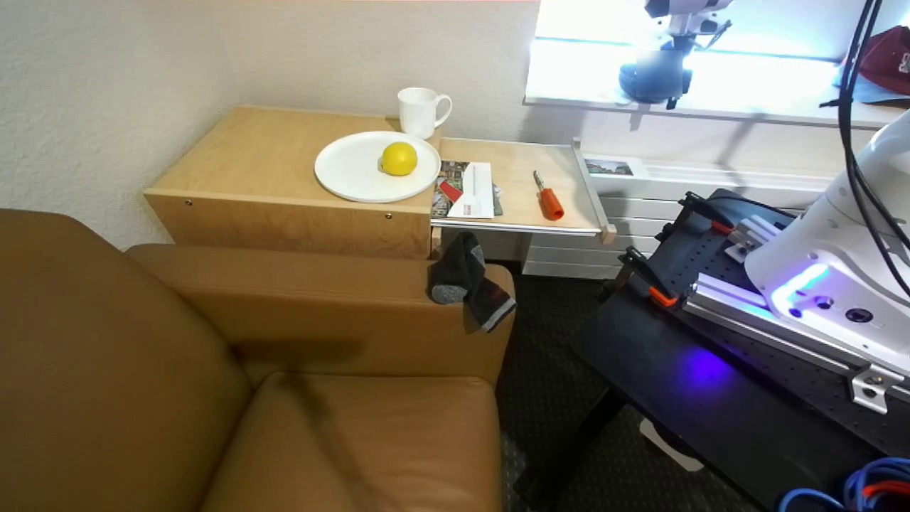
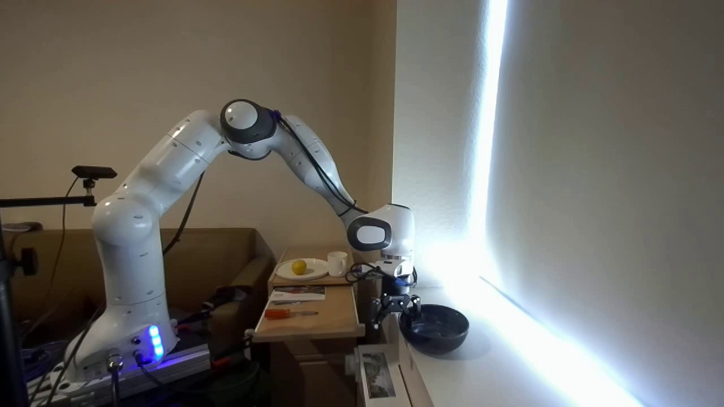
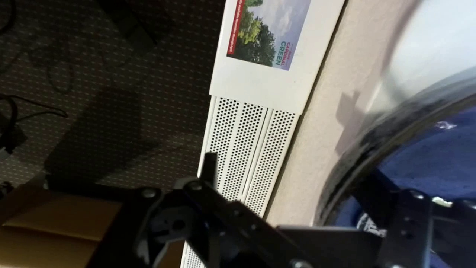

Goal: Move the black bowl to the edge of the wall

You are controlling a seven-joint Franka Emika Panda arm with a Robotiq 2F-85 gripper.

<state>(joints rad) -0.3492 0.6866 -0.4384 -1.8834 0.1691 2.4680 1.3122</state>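
Note:
The black bowl [image 2: 434,336] stands upright on the white windowsill [image 2: 481,373], close to its room-side edge. It is dark blue inside and fills the right of the wrist view [image 3: 427,156]. In an exterior view the bowl [image 1: 643,82] is blurred by window glare. My gripper [image 2: 397,319] is open over the bowl's near rim. In the wrist view the gripper [image 3: 293,178] has one finger inside the bowl and one outside, above the radiator; a gap shows between the outer finger and the rim. The off-white wall [image 2: 424,141] rises behind the bowl; it also shows in an exterior view [image 1: 334,50].
A white radiator [image 3: 256,85] with a printed card runs below the sill. A wooden cabinet [image 1: 234,153] bears a white plate [image 1: 348,171] with a yellow fruit and a white mug [image 1: 417,114]. Its pulled-out board holds an orange screwdriver [image 1: 549,203]. A red cap [image 1: 885,60] lies on the sill.

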